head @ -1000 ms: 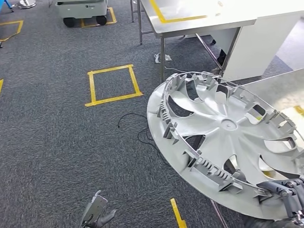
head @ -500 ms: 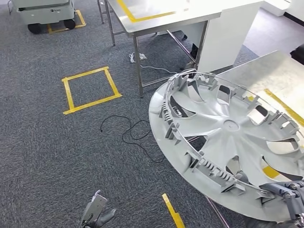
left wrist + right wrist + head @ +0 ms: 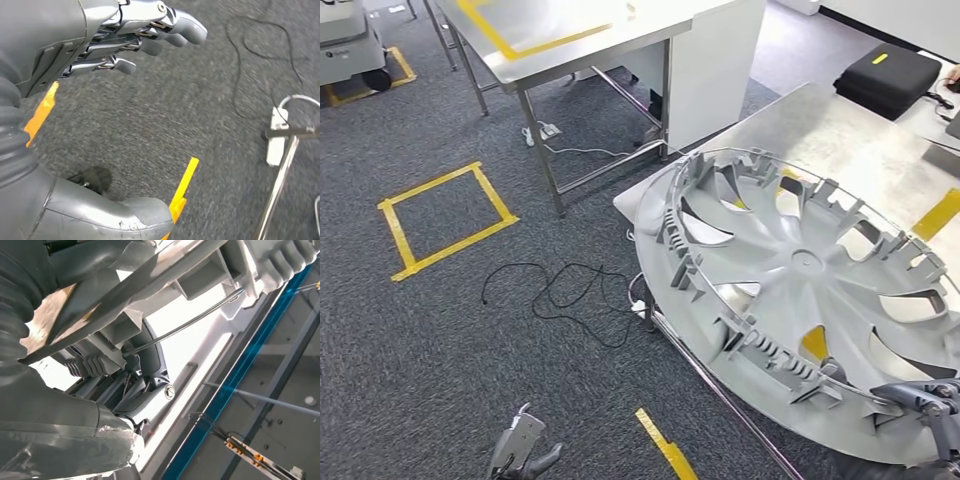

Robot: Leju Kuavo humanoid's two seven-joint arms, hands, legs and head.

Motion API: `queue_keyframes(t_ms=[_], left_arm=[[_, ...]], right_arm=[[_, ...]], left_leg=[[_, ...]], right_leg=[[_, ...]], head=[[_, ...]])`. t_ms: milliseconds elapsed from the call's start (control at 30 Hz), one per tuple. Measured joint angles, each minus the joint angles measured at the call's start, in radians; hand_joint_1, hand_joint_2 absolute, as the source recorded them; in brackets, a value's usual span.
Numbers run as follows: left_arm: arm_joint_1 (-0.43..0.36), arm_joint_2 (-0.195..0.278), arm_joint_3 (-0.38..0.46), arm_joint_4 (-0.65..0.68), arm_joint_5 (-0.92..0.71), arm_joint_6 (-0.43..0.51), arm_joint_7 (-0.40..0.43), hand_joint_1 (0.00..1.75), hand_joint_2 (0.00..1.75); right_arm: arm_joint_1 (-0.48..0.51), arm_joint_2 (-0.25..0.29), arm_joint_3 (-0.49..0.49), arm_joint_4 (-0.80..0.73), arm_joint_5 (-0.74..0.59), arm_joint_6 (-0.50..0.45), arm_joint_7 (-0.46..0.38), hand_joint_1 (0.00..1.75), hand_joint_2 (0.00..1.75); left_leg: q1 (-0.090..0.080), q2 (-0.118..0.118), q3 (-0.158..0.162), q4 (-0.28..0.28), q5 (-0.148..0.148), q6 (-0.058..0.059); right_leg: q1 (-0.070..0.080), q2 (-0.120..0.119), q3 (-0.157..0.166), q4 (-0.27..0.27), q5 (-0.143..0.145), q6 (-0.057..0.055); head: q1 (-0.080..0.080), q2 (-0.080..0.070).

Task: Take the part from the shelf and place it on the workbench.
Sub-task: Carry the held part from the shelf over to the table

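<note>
A large silver-grey wheel cover [image 3: 803, 300], the part, tilts inner side up at the right of the head view. My right hand [image 3: 927, 410] grips its near rim at the bottom right corner. In the right wrist view the rim [image 3: 196, 275] and its wire ring run close above that hand [image 3: 128, 395]. Under and behind the part lies the steel workbench [image 3: 848, 135] with yellow tape marks. My left hand [image 3: 522, 450] hangs low at the bottom edge, holding nothing. In the left wrist view the left hand [image 3: 124, 40] has its fingers stretched out above the carpet.
A second steel table [image 3: 546, 40] stands at the back. A black case [image 3: 886, 75] lies on the workbench's far end. A black cable [image 3: 554, 295] and a power strip [image 3: 277, 140] lie on the carpet by the bench leg. A yellow tape square [image 3: 444, 220] marks the floor.
The whole scene has slid left and down across the frames: the camera has turned right. The workbench now fills more of the view beneath the part. Both hands keep their places.
</note>
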Motion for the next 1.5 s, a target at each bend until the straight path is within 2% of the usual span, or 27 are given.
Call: queue_keyframes(t_ms=[33,100,167,233,300,333,367,467,533,600,667,767,800,833,867,900,967,1033,1100,1133,1200,1267,1333,1367,1400,1433,1500], left_arm=[[0.000,0.001,0.000,0.000,0.000,0.000,0.000,0.00,1.75],[-0.001,0.000,0.000,0.000,0.000,0.000,-0.001,0.00,1.75],[-0.004,-0.002,0.000,0.000,0.001,0.000,-0.001,0.00,1.75],[-0.002,-0.004,0.000,0.000,0.002,0.000,-0.001,0.00,1.75],[0.002,-0.003,0.000,0.000,0.002,0.000,-0.001,0.00,1.75],[0.002,-0.003,0.001,0.000,0.003,0.001,-0.001,0.00,1.75],[0.002,-0.003,0.001,0.000,0.003,0.001,-0.001,0.00,1.75],[0.001,-0.004,0.001,0.000,0.003,0.001,-0.001,0.00,1.75],[0.000,-0.004,0.001,0.000,0.003,0.001,-0.001,0.00,1.75],[-0.001,-0.004,0.001,0.000,0.003,0.001,-0.002,0.00,1.75],[-0.003,-0.004,0.000,0.000,0.003,0.000,-0.003,0.00,1.75],[0.000,-0.004,0.000,0.000,0.006,0.000,-0.006,0.00,1.75],[0.003,-0.003,0.001,0.000,0.007,0.000,-0.006,0.00,1.75],[0.005,-0.002,0.001,0.000,0.008,0.000,-0.006,0.00,1.75],[0.005,-0.002,0.001,0.000,0.009,0.000,-0.006,0.00,1.75],[0.005,-0.001,0.001,0.000,0.010,0.000,-0.007,0.00,1.75],[0.004,0.000,0.001,0.000,0.010,0.000,-0.007,0.00,1.75],[0.004,0.001,0.001,0.000,0.010,0.000,-0.008,0.00,1.75],[0.003,0.000,0.001,0.000,0.010,0.000,-0.009,0.00,1.75],[0.002,0.000,0.002,0.000,0.010,0.000,-0.009,0.00,1.75],[-0.001,-0.003,0.002,0.000,0.011,0.000,-0.010,0.00,1.75],[0.002,-0.004,0.002,0.000,0.011,0.000,-0.010,0.00,1.75],[0.005,-0.003,0.003,0.000,0.011,-0.001,-0.010,0.00,1.75],[0.005,-0.003,0.003,0.000,0.011,-0.001,-0.010,0.00,1.75],[0.004,-0.003,0.003,0.000,0.011,-0.001,-0.010,0.00,1.75],[0.004,-0.004,0.003,0.000,0.011,-0.001,-0.010,0.00,1.75],[0.004,-0.004,0.003,0.000,0.011,-0.001,-0.010,0.00,1.75]], right_arm=[[0.000,0.000,0.000,0.000,0.000,0.000,0.000,1.75,1.75],[0.002,0.000,-0.001,0.000,-0.001,0.000,0.000,1.75,1.75],[0.001,0.000,-0.003,0.000,-0.003,0.000,0.000,1.75,1.75],[-0.001,0.000,-0.005,-0.001,-0.004,0.000,0.000,1.75,1.75],[-0.001,0.000,-0.007,0.000,-0.005,0.000,0.000,1.75,1.75],[-0.001,0.000,-0.007,0.000,-0.005,0.000,0.000,1.75,1.75],[-0.001,0.000,-0.007,0.000,-0.005,0.000,0.000,1.75,1.75],[-0.002,0.000,-0.007,0.000,-0.005,0.000,-0.001,1.75,1.75],[-0.002,0.000,-0.007,0.000,-0.005,0.000,-0.001,1.75,1.75],[-0.002,0.001,-0.007,0.000,-0.005,0.000,-0.001,1.75,1.75],[-0.001,0.002,-0.007,0.000,-0.005,0.000,-0.001,1.75,1.75],[-0.003,0.002,-0.007,0.000,-0.007,0.000,-0.001,1.75,1.75],[-0.003,0.002,-0.007,0.000,-0.007,0.000,-0.001,1.75,1.75],[-0.003,0.002,-0.007,0.000,-0.007,0.000,-0.001,1.75,1.75],[-0.003,0.002,-0.007,0.000,-0.008,0.000,-0.001,1.75,1.75],[-0.003,0.002,-0.007,0.000,-0.008,0.000,-0.001,1.75,1.75],[-0.003,0.002,-0.007,0.000,-0.008,0.000,-0.001,1.75,1.75],[-0.003,0.003,-0.007,0.000,-0.008,0.000,-0.001,1.75,1.75],[-0.002,0.003,-0.007,0.000,-0.008,0.000,-0.001,1.75,1.75],[-0.001,0.003,-0.007,0.000,-0.008,0.000,-0.001,1.75,1.75],[-0.001,0.003,-0.008,-0.001,-0.008,0.000,-0.001,1.75,1.75],[-0.003,0.003,-0.008,-0.001,-0.009,0.000,-0.001,1.75,1.75],[-0.004,0.003,-0.009,-0.001,-0.010,0.000,0.000,1.75,1.75],[-0.003,0.003,-0.010,-0.001,-0.010,0.000,0.000,1.75,1.75],[-0.003,0.003,-0.010,-0.001,-0.010,0.000,0.000,1.75,1.75],[-0.003,0.003,-0.010,-0.001,-0.010,0.000,0.000,1.75,1.75],[-0.005,0.003,-0.010,-0.001,-0.009,0.000,0.000,1.75,1.75]], left_leg=[[0.000,-0.010,0.005,-0.014,-0.002,0.002],[0.000,0.005,0.006,-0.025,0.000,0.008],[0.002,0.027,0.009,-0.035,0.006,0.018],[0.002,0.053,0.011,-0.039,0.006,0.024],[0.000,0.081,0.011,-0.038,0.004,0.026],[0.000,0.094,0.012,-0.038,0.003,0.026],[0.000,0.106,0.013,-0.038,0.001,0.024],[-0.003,0.133,0.023,-0.037,-0.007,0.014],[-0.008,0.147,0.027,-0.035,-0.010,0.005],[-0.009,0.161,0.030,-0.034,-0.013,-0.005],[-0.005,0.140,0.023,-0.008,-0.037,-0.015],[-0.002,0.086,-0.054,0.164,-0.128,-0.022],[-0.002,0.080,-0.084,0.222,-0.147,-0.022],[-0.002,0.077,-0.101,0.252,-0.146,-0.020],[-0.002,0.075,-0.099,0.240,-0.124,-0.017],[-0.002,0.069,-0.079,0.193,-0.087,-0.013],[0.000,0.030,-0.022,0.061,-0.021,-0.002],[0.000,-0.003,0.009,-0.010,-0.005,0.006],[-0.001,0.005,0.012,-0.022,-0.007,0.010],[0.000,0.016,0.014,-0.027,-0.004,0.015],[0.004,0.039,0.017,-0.038,0.002,0.024],[0.003,0.064,0.017,-0.040,0.001,0.029],[0.002,0.092,0.017,-0.039,-0.001,0.028],[0.002,0.105,0.018,-0.039,-0.003,0.027],[0.003,0.116,0.021,-0.038,-0.005,0.025],[0.002,0.126,0.025,-0.038,-0.008,0.022],[-0.003,0.145,0.033,-0.036,-0.016,0.011]], right_leg=[[-0.002,0.010,-0.005,0.001,0.002,0.006],[-0.006,0.023,-0.016,0.000,0.005,0.019],[-0.005,-0.016,-0.039,0.035,-0.020,0.030],[-0.004,-0.071,-0.094,0.146,-0.079,0.039],[-0.007,-0.086,-0.151,0.262,-0.122,0.046],[-0.009,-0.088,-0.159,0.277,-0.118,0.049],[-0.010,-0.093,-0.144,0.251,-0.096,0.051],[-0.007,-0.138,-0.031,0.052,-0.015,0.046],[-0.002,-0.153,0.001,-0.003,-0.007,0.034],[-0.001,-0.134,0.000,-0.004,-0.005,0.021],[-0.005,-0.116,0.001,-0.007,-0.001,0.008],[-0.006,-0.088,0.001,-0.009,0.001,-0.005],[-0.004,-0.076,0.001,-0.008,0.001,-0.007],[-0.003,-0.063,0.001,-0.008,0.001,-0.008],[-0.001,-0.050,0.002,-0.007,0.001,-0.008],[0.000,-0.037,0.003,-0.005,0.001,-0.008],[0.002,-0.013,0.001,-0.002,0.001,-0.006],[-0.001,0.009,-0.007,0.002,0.003,0.003],[-0.005,0.027,-0.017,0.000,0.008,0.017],[-0.005,0.018,-0.023,0.002,0.006,0.023],[-0.003,-0.031,-0.051,0.050,-0.025,0.032],[-0.005,-0.077,-0.111,0.174,-0.088,0.040],[-0.009,-0.087,-0.160,0.275,-0.121,0.048],[-0.011,-0.090,-0.159,0.275,-0.110,0.050],[-0.013,-0.097,-0.135,0.233,-0.082,0.052],[-0.013,-0.112,-0.096,0.164,-0.047,0.052],[-0.008,-0.154,-0.023,0.037,-0.007,0.047]], head=[[0.000,0.000],[0.000,0.000],[0.005,0.000],[0.011,0.000],[0.012,0.000],[0.012,0.000],[0.012,0.000],[0.012,0.000],[0.011,0.000],[0.010,0.000],[0.007,0.000],[0.000,0.000],[0.000,0.000],[0.000,0.000],[0.000,0.000],[0.000,0.000],[0.000,0.000],[0.000,0.000],[0.000,0.000],[0.001,0.000],[0.008,0.000],[0.015,0.000],[0.015,0.000],[0.015,0.000],[0.015,0.000],[0.015,0.000],[0.015,0.000]])
